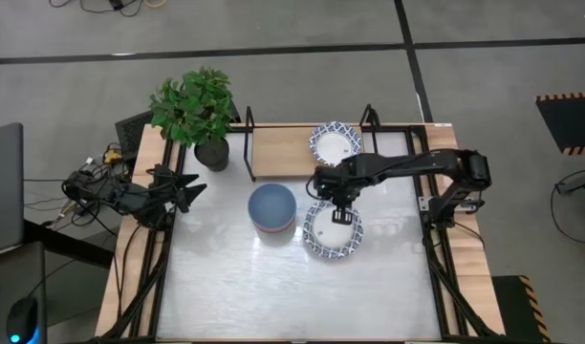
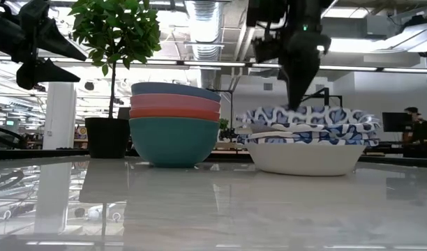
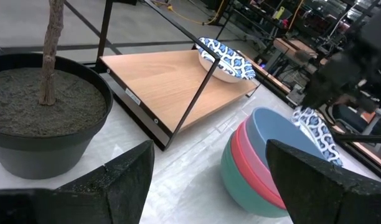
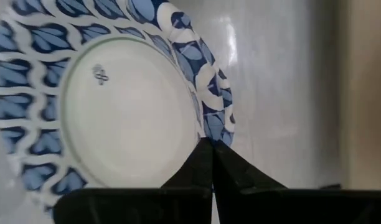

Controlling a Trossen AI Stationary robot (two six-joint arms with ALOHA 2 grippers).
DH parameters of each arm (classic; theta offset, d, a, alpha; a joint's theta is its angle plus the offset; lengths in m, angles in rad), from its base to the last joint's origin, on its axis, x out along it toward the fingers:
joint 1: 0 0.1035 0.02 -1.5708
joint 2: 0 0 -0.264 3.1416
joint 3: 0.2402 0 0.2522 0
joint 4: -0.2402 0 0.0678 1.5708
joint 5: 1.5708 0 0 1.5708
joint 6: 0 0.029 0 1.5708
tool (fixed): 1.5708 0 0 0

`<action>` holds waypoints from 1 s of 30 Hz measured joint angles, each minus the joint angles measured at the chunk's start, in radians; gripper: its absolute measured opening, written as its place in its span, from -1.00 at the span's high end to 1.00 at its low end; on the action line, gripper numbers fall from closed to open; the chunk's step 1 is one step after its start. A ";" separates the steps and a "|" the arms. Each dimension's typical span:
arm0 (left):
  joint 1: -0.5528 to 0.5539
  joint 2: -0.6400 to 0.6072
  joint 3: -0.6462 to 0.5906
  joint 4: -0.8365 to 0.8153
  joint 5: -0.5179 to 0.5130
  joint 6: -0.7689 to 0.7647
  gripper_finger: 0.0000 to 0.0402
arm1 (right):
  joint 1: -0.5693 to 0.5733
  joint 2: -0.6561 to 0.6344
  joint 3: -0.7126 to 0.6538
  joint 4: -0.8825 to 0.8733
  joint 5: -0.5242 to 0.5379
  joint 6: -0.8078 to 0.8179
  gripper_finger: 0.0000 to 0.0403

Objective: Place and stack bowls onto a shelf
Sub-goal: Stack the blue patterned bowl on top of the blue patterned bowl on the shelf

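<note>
A stack of white bowls with blue patterned rims stands on the table in front of the shelf; the low view shows the same patterned stack. One more patterned bowl sits on the shelf's plank. A nested stack of plain bowls, blue over red over teal, rests on the table to the left of the patterned stack. My right gripper points down over the far rim of the top patterned bowl and is shut on it. My left gripper waits open at the table's left edge. My right gripper pinches the top patterned bowl by its blue rim, the fingertips meeting on that edge. The fingers come from above, pointing down, at the rim's side nearer the shelf. The bowl is being lifted, tilted, off the bowl beneath it.
A potted plant stands at the shelf's left end, its dark pot close to my left gripper. The shelf's plank has bare room left of its bowl. Black wire frames close both ends of the shelf.
</note>
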 joint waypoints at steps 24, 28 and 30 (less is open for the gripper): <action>0.000 0.000 0.000 -0.011 -0.002 0.001 -0.46 | -0.347 -0.290 0.018 0.169 0.019 0.225 0.91; 0.000 0.000 0.000 -0.013 -0.006 0.001 -0.46 | -0.450 -0.286 0.048 0.206 0.016 0.211 0.91; 0.000 0.000 0.000 -0.013 -0.014 0.002 -0.46 | -0.504 -0.266 0.087 0.212 0.016 0.209 0.91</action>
